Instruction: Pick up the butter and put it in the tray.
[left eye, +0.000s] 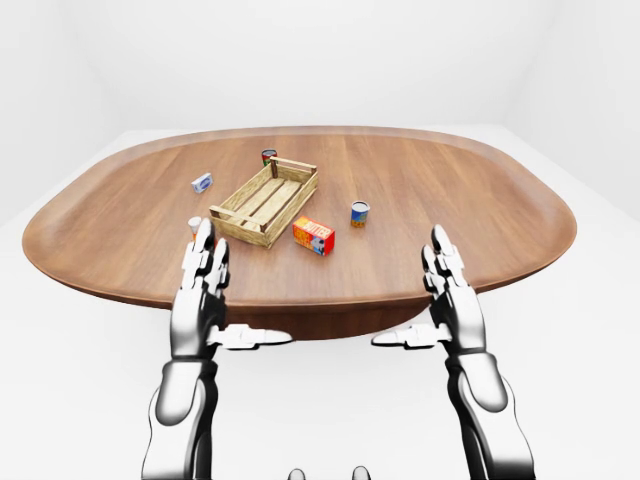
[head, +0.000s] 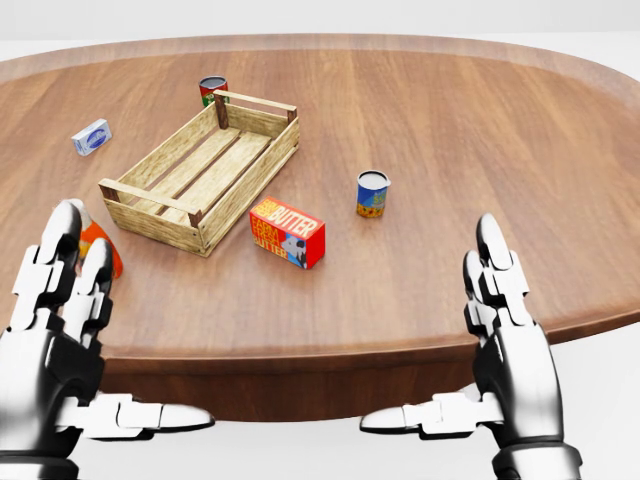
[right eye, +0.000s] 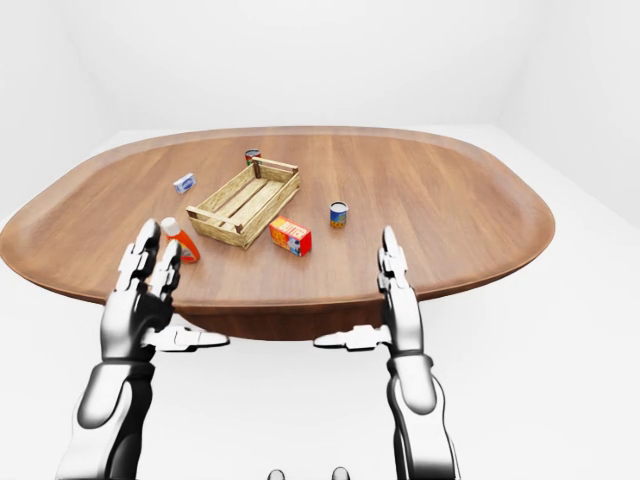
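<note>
**Head view: butter box beside the crate, both hands open**

The butter box is seen lying on the wooden table, its long axis running from upper left to lower right, just beside the slatted wooden tray. The left hand and right hand are held upright at the table's near edge, fingers spread, thumbs turned inward, nothing gripped.

The tabletop was a warm reddish-brown wood with fine grain streaks and a darker rim. The tray was pale blond slatted wood. The butter was a red box with an orange-yellow panel, pale lettering and a small white-and-dark figure. The small can had a blue label with yellow below and a pale lid. The bottle was orange with a white cap. Both the left hand and the right hand were dark grey with white finger segments.
</note>
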